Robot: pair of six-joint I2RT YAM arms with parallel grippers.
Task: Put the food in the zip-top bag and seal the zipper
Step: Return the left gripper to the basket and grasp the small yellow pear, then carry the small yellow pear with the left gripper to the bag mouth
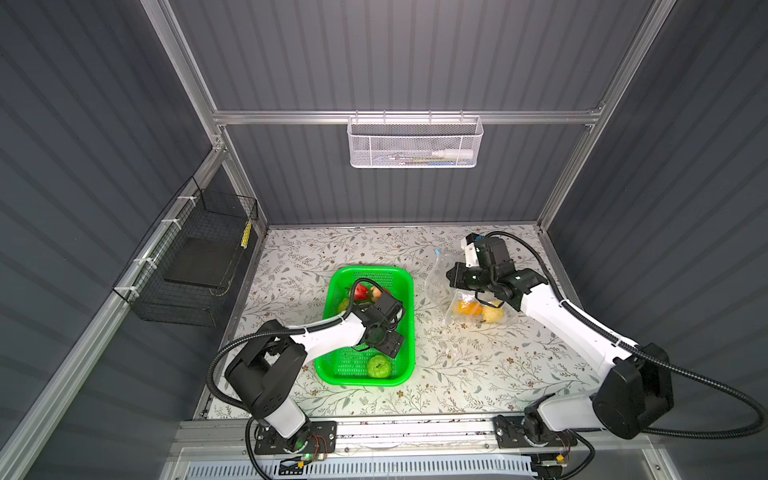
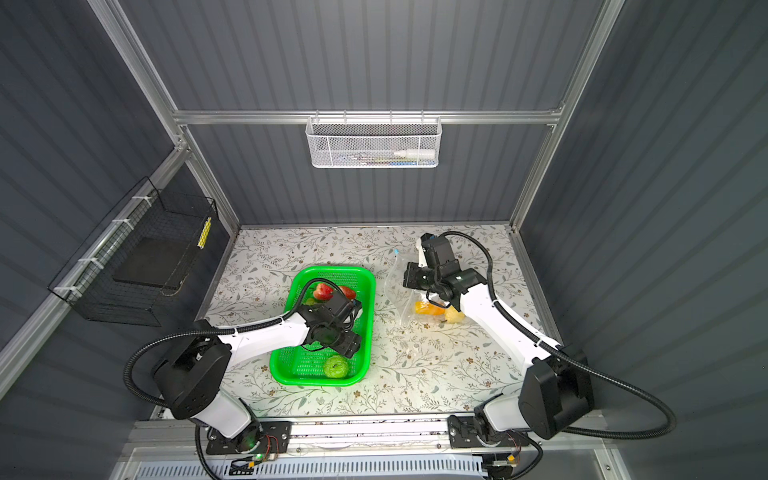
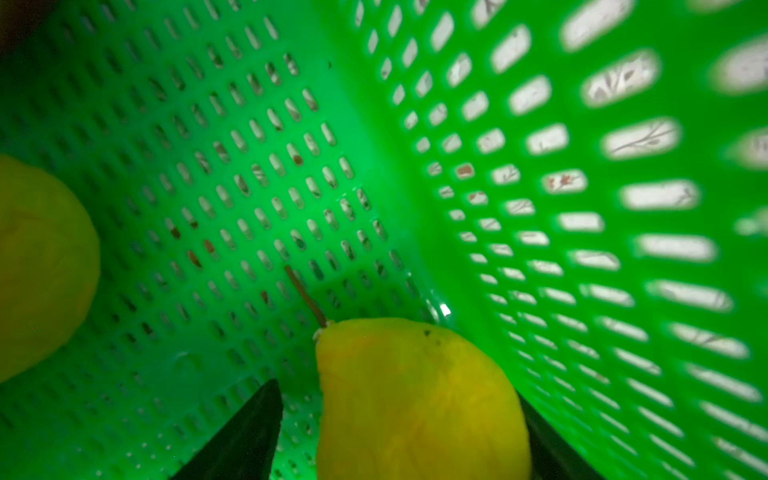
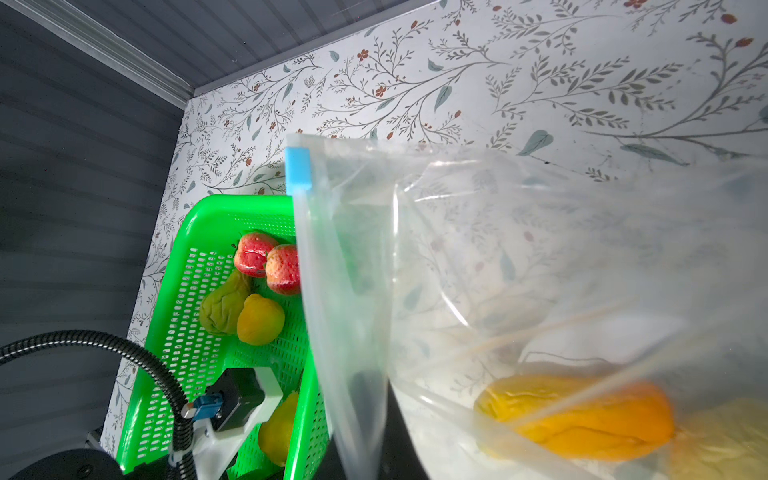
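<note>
The left gripper (image 3: 397, 392) stands open around a yellow toy pear (image 3: 419, 411) by the green basket (image 1: 403, 274) wall, and closing may squirt the pear free. The right gripper (image 1: 453, 275), clamped, holds up the zip-top bag (image 1: 436, 286) beside the basket.

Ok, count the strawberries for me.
2. One strawberry lies right beside the other, at the far end of the basket. None shows in the bag. The left arm covers part of the basket, so another could be hidden.
</note>
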